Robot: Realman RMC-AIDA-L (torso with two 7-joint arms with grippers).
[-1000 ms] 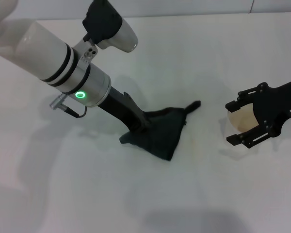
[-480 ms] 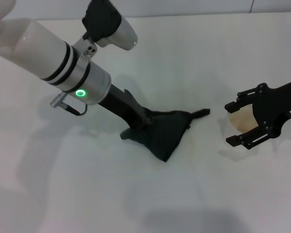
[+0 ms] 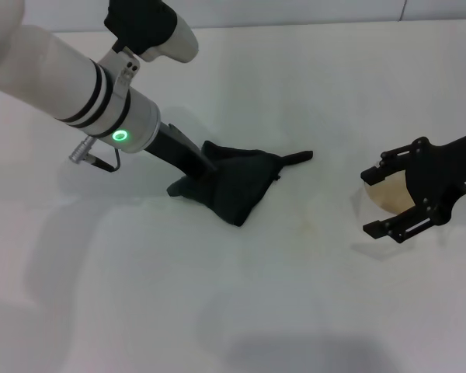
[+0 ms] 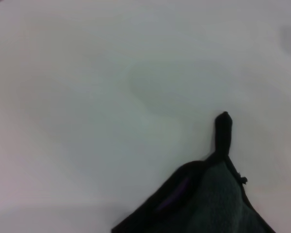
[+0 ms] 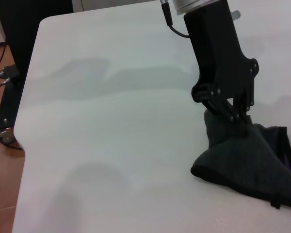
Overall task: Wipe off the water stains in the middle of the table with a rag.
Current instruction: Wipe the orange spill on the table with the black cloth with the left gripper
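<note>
Rag (image 3: 233, 186), a soft dark green-black cloth with a nubby weave, lies bunched on the smooth white table (image 3: 217, 311) near its middle, pinned under the left gripper (image 3: 206, 175), whose black fingers are clenched into the cloth's thick end. The cloth spreads in a rough wedge, its long axis running across the tabletop from the gripper toward the robot's right, and tapers into one thin pointed tail (image 3: 297, 158) that lies flat and aims at the right arm. From the left wrist, the same tail (image 4: 224, 128) juts out straight over bare tabletop, with a stitched seam along the cloth's edge. The white left arm, ringed in black and lit by a green ring, slants down to the rag. Well apart, the right gripper (image 3: 388, 200) hovers with its black skeletal fingers spread wide around a pale, tan rounded object (image 3: 388, 192).
</note>
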